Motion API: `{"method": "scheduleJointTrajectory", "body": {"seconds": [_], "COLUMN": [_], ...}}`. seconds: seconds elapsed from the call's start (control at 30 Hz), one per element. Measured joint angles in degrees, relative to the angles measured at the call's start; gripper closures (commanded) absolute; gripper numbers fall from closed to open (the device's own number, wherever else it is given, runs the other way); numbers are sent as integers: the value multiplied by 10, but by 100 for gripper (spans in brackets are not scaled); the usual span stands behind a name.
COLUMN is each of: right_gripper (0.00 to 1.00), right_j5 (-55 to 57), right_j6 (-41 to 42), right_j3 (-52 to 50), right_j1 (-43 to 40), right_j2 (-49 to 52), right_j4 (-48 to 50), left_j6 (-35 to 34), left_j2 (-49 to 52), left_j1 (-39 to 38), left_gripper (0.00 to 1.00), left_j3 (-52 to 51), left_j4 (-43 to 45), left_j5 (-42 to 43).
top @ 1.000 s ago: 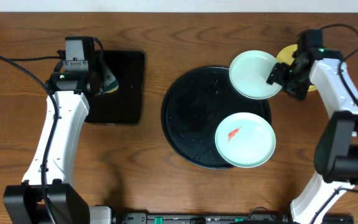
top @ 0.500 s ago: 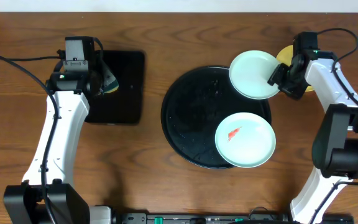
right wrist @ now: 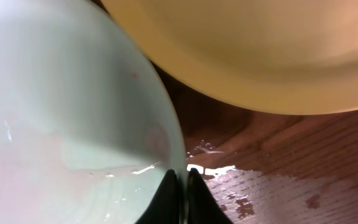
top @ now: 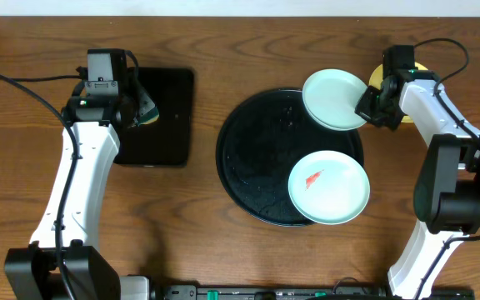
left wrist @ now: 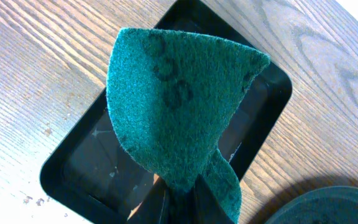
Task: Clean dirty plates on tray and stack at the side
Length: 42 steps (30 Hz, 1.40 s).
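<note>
Left gripper (left wrist: pixel 179 198): jaws pinched on the lower corner of a green scouring pad (left wrist: pixel 178 102); the pad stands up above the fingers.
Left gripper location: above the rectangular black tray (top: pixel 167 125) at the left of the table (top: pixel 223 50).
Right gripper (top: pixel 372 103): jaws nearly closed, clamped on the right rim of the held mint plate (top: pixel 333 98); the wrist view shows the rim between the two fingertips (right wrist: pixel 180 185).
Held mint plate: overlaps the far right rim of the round black tray (top: pixel 252 158). No smear visible. Contact with the tray cannot be determined.
Smeared mint plate (top: pixel 327 187): lies on the near right part of the round tray, apart from the held plate; red-orange smear (top: pixel 313 179) left of its centre.
Yellow plate (right wrist: pixel 260 50): on the table, right of the round tray, just beside the held plate; largely hidden by the right arm in the overhead view.
Table surface: wet patch (right wrist: pixel 253 186) beside the right fingertips.
</note>
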Motion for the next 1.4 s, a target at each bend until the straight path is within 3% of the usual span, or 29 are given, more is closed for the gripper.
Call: {"method": "scheduleJointTrajectory", "body": {"seconds": [0.4, 0.8, 1.23, 1.4], "right_gripper": [99, 99, 99, 99], "right_j5": [7, 116, 481, 555], "right_j6": [-68, -275, -494, -570], "right_j3": [0, 1, 1, 1], "right_j1": [65, 210, 398, 445], "right_j2": [-23, -203, -207, -207], "right_j4": [9, 33, 95, 129], "left_j6": [0, 0, 0, 0], "left_j2": [0, 0, 0, 0], "left_j1": [0, 0, 0, 0], "left_gripper": [92, 92, 92, 92], "left_j3": [0, 0, 0, 0], "left_j4": [0, 0, 0, 0], "left_j5": [0, 0, 0, 0]}}
